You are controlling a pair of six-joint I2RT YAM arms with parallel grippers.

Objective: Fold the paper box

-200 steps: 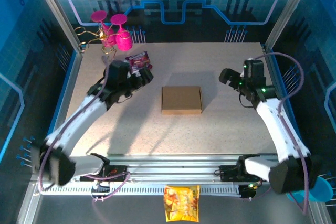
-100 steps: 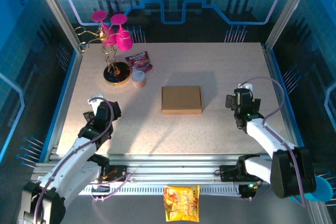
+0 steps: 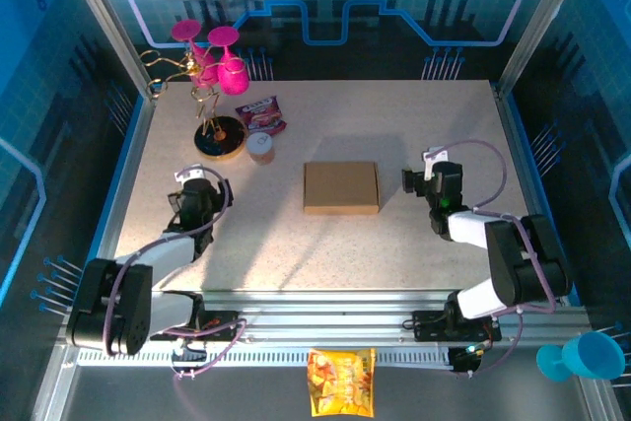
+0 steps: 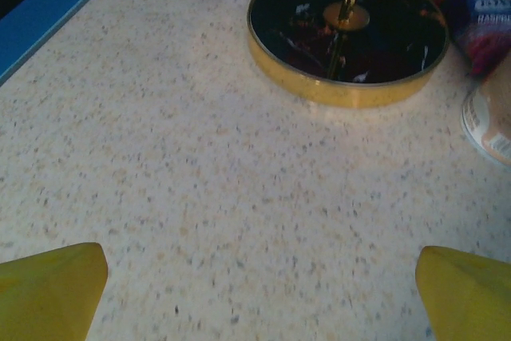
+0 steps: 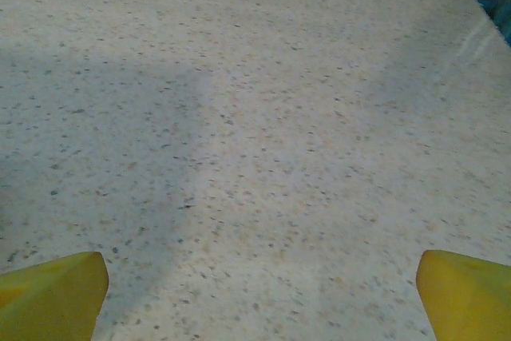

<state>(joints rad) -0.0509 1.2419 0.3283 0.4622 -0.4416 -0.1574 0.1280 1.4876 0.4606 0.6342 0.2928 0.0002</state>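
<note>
Top external, read first: found the paper box (image 3: 340, 187) lying flat at the middle of the table (image 3: 414, 253), a shallow brown rectangle with the top closed and no flap standing up. Could not tell a tucked front edge from a merely resting one at that range. Placed the left jaws low over the table, well apart from the box on its left and aimed toward the gold-rimmed stand base (image 4: 347, 33). Placed the right jaws near the box's right edge, not touching it and aimed past it toward the back of the table. Saw both sets of jaws released and spread wide, gripping nothing: left fingertips (image 4: 49, 289) and right fingertips (image 5: 49, 293) sat out at the lower corners of their wrist views, with only speckled table between. Judged the fold close to done, with at most a seating press on the lid left. Judged it best to brace one side with the right jaws, brought in low. Thought it wise to press along the front crease rather than mid-panel, sparing the thin cardboard a dent. Favoured going slowly too, against sliding so light a box across a smooth table. Reckoned on swinging the left arm wide of the pink glasses (image 3: 229, 74), the small tub (image 3: 260, 148) and the purple packet (image 3: 262, 113).
</note>
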